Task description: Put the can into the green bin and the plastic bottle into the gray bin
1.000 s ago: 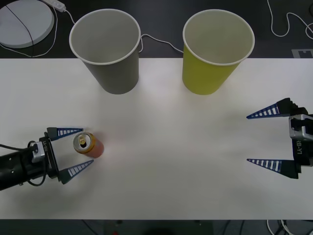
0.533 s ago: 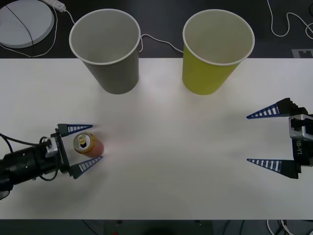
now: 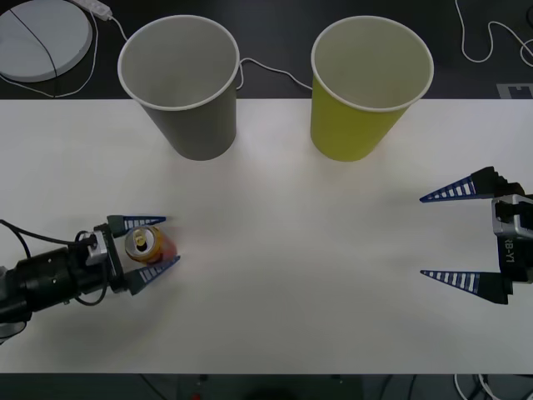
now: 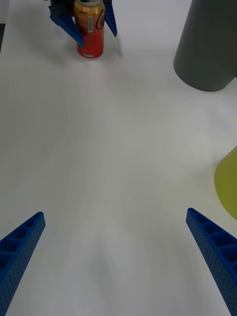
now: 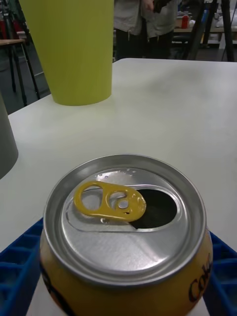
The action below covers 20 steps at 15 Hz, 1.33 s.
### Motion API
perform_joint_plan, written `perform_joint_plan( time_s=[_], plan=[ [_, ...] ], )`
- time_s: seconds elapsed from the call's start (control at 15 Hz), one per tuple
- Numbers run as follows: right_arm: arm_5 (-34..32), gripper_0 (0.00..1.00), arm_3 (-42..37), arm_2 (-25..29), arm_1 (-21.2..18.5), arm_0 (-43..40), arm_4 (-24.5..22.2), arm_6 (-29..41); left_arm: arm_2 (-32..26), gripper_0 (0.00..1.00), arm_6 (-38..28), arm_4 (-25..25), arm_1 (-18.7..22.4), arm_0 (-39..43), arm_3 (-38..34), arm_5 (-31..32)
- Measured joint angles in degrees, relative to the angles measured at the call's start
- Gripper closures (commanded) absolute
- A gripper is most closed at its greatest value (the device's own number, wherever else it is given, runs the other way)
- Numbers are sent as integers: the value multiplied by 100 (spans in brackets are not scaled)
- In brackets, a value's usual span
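Can: the can (image 3: 148, 244) was seen standing upright on the white table (image 3: 300, 250), at the near left part of it, well apart from both bins; its shiny top with a yellow pull-tab and an open mouth was turned upward.
Left gripper: the left gripper (image 3: 146, 244) was placed around the can, one blue finger on each side of it; in the left wrist view the fingers (image 5: 19, 256) were seen close to the can's (image 5: 123, 232) sides, still closing, so the can was not yet clamped between them.
Right gripper: the right gripper (image 3: 450, 236) was held well above the right part of the table, its two blue fingers spread wide apart with nothing between them.
Gray bin: the gray bin (image 3: 181, 87) was set upright at the far edge of the table, on the left.
Green bin: the green bin (image 3: 366, 87) was set upright beside the gray one, on its right, the two not touching.
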State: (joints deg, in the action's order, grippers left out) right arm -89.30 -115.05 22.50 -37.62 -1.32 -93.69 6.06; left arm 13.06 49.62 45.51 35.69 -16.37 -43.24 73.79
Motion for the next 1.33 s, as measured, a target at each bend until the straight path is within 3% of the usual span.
perform_joint_plan(
  time_s=[0.73, 0.93, 1.33],
  plan=[
    [0, 0, 0, 0, 0, 0, 0, 0, 0, 100, -163, -2, 183, 1, -92, 2],
    [0, 0, 0, 0, 0, 0, 0, 0, 3, 100, -394, 93, 477, 4, -305, 1],
    [0, 0, 0, 0, 0, 0, 0, 0, 3, 100, -1825, 558, 1462, 87, -1367, -51]
  ],
)
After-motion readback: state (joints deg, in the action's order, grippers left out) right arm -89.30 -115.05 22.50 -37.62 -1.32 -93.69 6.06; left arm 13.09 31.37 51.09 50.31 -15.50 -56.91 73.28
